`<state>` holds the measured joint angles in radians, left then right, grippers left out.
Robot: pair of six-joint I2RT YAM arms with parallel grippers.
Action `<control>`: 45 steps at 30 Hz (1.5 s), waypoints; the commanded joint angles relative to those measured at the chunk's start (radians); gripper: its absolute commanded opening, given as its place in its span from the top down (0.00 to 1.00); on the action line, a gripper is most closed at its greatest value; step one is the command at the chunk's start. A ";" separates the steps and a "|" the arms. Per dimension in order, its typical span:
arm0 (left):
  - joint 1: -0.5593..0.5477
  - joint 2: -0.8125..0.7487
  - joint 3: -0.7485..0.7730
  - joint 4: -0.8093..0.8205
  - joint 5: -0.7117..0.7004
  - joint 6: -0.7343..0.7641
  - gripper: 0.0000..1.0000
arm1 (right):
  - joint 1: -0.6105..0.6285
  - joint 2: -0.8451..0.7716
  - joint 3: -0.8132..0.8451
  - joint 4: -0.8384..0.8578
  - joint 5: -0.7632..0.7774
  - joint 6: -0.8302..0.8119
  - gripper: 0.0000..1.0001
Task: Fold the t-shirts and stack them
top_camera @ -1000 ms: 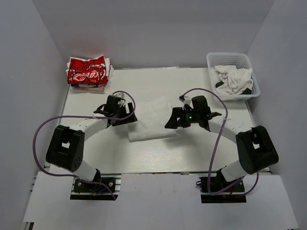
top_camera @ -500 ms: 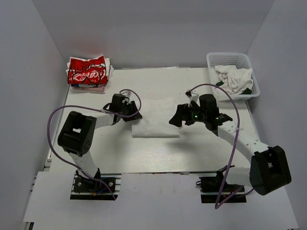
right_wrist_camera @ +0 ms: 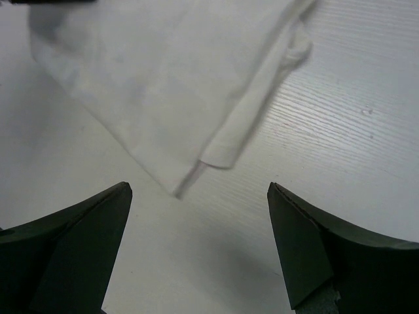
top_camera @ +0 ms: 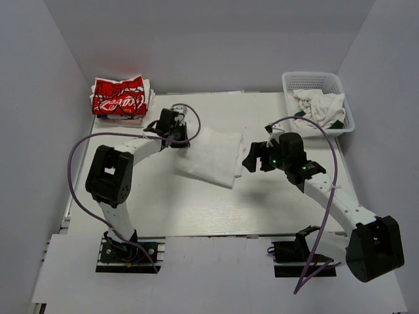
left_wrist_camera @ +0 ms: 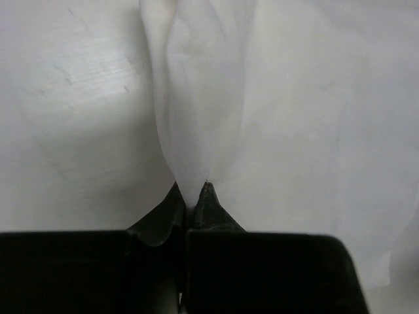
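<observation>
Pinching the left edge of a folded white shirt (top_camera: 209,156), the left gripper (top_camera: 177,135) stretches out over the table (top_camera: 163,209) in the overhead view. The shirt lies mid-table at a slant, flat apart from the edge that is held. The right gripper (top_camera: 252,160) sits just beside the shirt's right edge with its jaws spread and nothing between them. A red shirt (top_camera: 118,97) with white script tops a small pile (top_camera: 147,98) of folded cloth at the table's back-left corner, apart from the white shirt. A white basket (top_camera: 317,80) at the back right holds crumpled white laundry (top_camera: 319,108).

Left wrist view: the left gripper (left_wrist_camera: 191,195) has its two dark fingertips (left_wrist_camera: 208,199) pressed together on a raised ridge of the white shirt (left_wrist_camera: 288,98). The ridge runs straight away from the jaws, and the rest of the cloth spreads to the right. Bare table (left_wrist_camera: 65,98) shows on the left.

Right wrist view: the right gripper (right_wrist_camera: 198,188) is wide open and empty, with one dark finger (right_wrist_camera: 85,242) at the lower left and the other at the lower right. A corner of the white shirt (right_wrist_camera: 150,78) lies flat on the table (right_wrist_camera: 340,118) ahead of the gap, its hemmed edge and folded layers showing along the near side. No cloth touches either finger. The fingers hang above the table.
</observation>
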<state>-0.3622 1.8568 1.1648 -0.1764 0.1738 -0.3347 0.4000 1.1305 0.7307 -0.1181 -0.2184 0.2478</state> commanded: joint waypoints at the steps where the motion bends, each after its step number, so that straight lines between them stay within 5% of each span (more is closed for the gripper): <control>1: 0.005 -0.120 0.133 -0.130 -0.210 0.169 1.00 | -0.007 -0.025 -0.011 0.001 0.080 -0.028 0.10; 5: 0.029 -0.226 0.153 -0.079 -0.421 0.281 1.00 | -0.010 -0.026 -0.007 0.000 0.134 -0.035 0.10; 12: 0.049 -0.266 0.142 0.103 -0.585 0.581 1.00 | -0.012 -0.023 0.006 -0.003 0.171 -0.031 0.10; 19: 0.124 -0.133 0.281 0.173 -0.563 0.825 1.00 | -0.012 0.005 0.059 0.000 0.180 -0.031 0.10; 26: 0.218 -0.021 0.540 0.112 -0.516 0.885 1.00 | -0.009 0.073 0.134 -0.012 0.166 -0.038 0.10; 34: 0.284 0.195 1.022 -0.205 -0.410 0.859 1.00 | -0.009 0.231 0.208 -0.040 0.113 -0.021 0.10; 45: 0.388 0.234 1.072 -0.176 -0.353 0.850 1.00 | -0.010 0.373 0.314 -0.066 0.077 -0.004 0.10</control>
<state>-0.0132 2.1078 2.1818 -0.3973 -0.2070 0.5159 0.3920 1.4937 0.9848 -0.1871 -0.1154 0.2337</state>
